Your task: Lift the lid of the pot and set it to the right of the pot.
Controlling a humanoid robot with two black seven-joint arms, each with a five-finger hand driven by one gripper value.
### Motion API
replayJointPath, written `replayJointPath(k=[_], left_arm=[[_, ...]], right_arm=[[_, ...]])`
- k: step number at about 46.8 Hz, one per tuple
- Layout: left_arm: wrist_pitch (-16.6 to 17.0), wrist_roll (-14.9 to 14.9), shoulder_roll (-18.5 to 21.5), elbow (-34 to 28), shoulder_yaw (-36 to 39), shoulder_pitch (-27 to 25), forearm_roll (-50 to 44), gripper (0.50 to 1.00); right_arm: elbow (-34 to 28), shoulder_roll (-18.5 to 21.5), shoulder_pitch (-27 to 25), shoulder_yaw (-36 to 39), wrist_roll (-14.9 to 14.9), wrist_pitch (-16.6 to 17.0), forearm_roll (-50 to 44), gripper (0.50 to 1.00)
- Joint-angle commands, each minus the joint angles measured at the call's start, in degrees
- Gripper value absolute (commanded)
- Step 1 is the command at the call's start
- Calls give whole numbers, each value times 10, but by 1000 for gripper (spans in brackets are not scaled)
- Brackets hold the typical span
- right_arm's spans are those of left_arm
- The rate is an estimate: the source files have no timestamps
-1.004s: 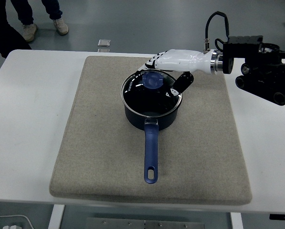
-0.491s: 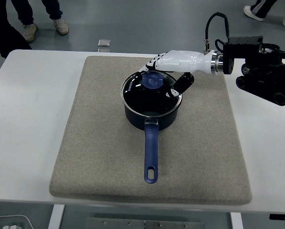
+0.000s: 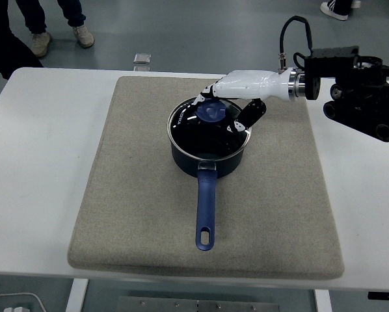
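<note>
A dark blue saucepan (image 3: 207, 159) stands in the middle of the mat, its long blue handle (image 3: 206, 208) pointing toward the near edge. On it sits a glass lid (image 3: 204, 127) with a blue knob (image 3: 212, 112). My right hand (image 3: 228, 103), white with black joints, reaches in from the right over the lid. Its fingers (image 3: 206, 95) curl round the far side of the knob and the dark thumb (image 3: 249, 116) presses at the lid's right rim. The lid looks slightly tipped on the pot. The left arm is out of view.
A beige felt mat (image 3: 129, 195) covers most of the white table (image 3: 32, 162). The black forearm and wrist housing (image 3: 357, 97) hang over the mat's right edge. A person's feet (image 3: 58, 36) stand on the floor beyond the far left corner.
The hand has closed in lower on the knob, and the lid and pot have shifted a little to the right.
</note>
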Motion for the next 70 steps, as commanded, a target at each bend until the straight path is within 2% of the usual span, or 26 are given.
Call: replayJointPath(k=[1,17,28,37,51,70], left_arm=[[0,-1,0,-1,0,0,0,1000],[0,0,0,-1,0,0,0,1000],[0,0,0,0,0,0,0,1000],[0,0,0,-1,0,0,0,1000],[0,-1,0,0,0,0,0,1000],[0,0,0,0,0,0,0,1000]], right_arm=[[0,0,0,1,0,14,0,500],[0,-1,3,4,0,34,-4,500],[0,-1,13,3,0,34,-6,500],[0,0,16,1,0,30,-51,500],[-1,0,18,1,0,31,-55,500],[-2,-3,46,1,0,33,-52,500]])
